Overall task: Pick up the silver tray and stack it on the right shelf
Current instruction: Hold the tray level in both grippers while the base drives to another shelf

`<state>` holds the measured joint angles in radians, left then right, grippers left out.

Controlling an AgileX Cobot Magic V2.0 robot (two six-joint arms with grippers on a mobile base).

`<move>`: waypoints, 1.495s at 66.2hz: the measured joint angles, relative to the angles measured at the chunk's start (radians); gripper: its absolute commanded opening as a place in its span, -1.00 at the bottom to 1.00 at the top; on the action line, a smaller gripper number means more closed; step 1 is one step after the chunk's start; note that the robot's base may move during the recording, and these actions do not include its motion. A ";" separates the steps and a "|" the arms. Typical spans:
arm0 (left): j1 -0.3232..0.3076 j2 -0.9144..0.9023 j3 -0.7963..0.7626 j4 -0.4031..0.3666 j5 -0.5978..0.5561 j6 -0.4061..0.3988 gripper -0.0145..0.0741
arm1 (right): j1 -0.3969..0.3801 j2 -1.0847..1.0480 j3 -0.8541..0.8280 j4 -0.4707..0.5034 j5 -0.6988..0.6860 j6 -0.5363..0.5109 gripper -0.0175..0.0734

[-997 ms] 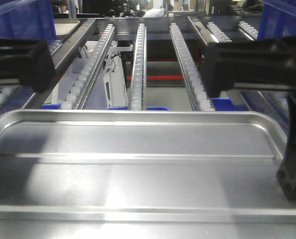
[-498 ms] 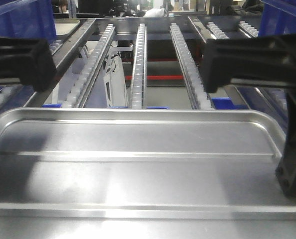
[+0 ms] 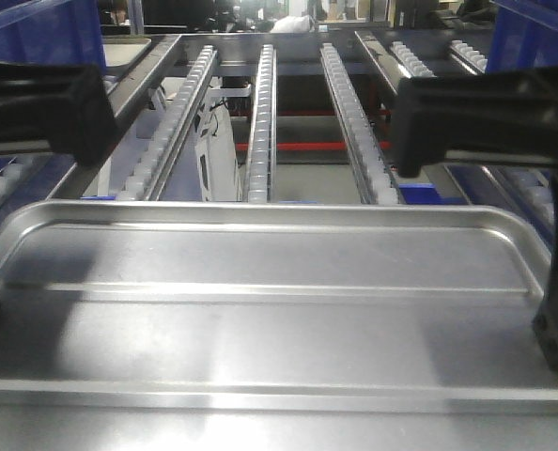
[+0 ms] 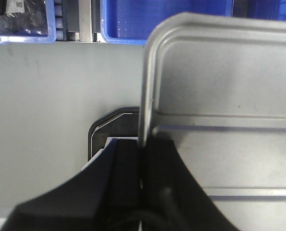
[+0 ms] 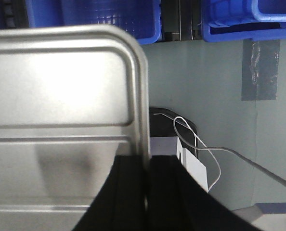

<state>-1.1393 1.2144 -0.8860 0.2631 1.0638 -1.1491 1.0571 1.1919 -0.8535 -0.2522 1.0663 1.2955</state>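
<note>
The silver tray (image 3: 260, 310) fills the lower half of the front view, held level with its two floor ridges running across. Just beyond its far rim begins the right shelf (image 3: 343, 103), with three rows of white rollers sloping away. My left gripper (image 4: 143, 149) is shut on the left rim of the tray (image 4: 220, 86). My right gripper (image 5: 145, 161) is shut on the right rim of the tray (image 5: 61, 86). Both black arms cross above the tray's corners, the left arm (image 3: 44, 108) and the right arm (image 3: 486, 117).
Blue bins (image 4: 133, 19) (image 5: 95, 19) sit below, beyond the tray's far edge, over grey floor. Blue crates (image 3: 35, 38) (image 3: 542, 28) flank the shelf at the upper corners. More roller lanes (image 3: 410, 56) run to the right. A white cable (image 5: 196, 144) loops beside the right gripper.
The tray's far rim has risen a little in the front view and edged toward the shelf. Both arms have shifted slightly right with it. The grips are unchanged.
</note>
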 measured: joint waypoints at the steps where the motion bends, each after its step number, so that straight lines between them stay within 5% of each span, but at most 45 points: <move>1: 0.000 0.000 0.000 0.000 0.000 0.000 -0.90 | 0.000 0.000 0.000 0.000 0.002 0.000 -0.48; 99: -0.001 -0.004 -0.002 -0.025 0.076 -0.004 -0.90 | 0.004 0.000 0.000 0.010 -0.023 0.000 -0.48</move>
<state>-1.1399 1.2106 -0.8877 0.2379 1.1395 -1.1530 1.0607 1.1919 -0.8535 -0.2419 1.0436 1.2955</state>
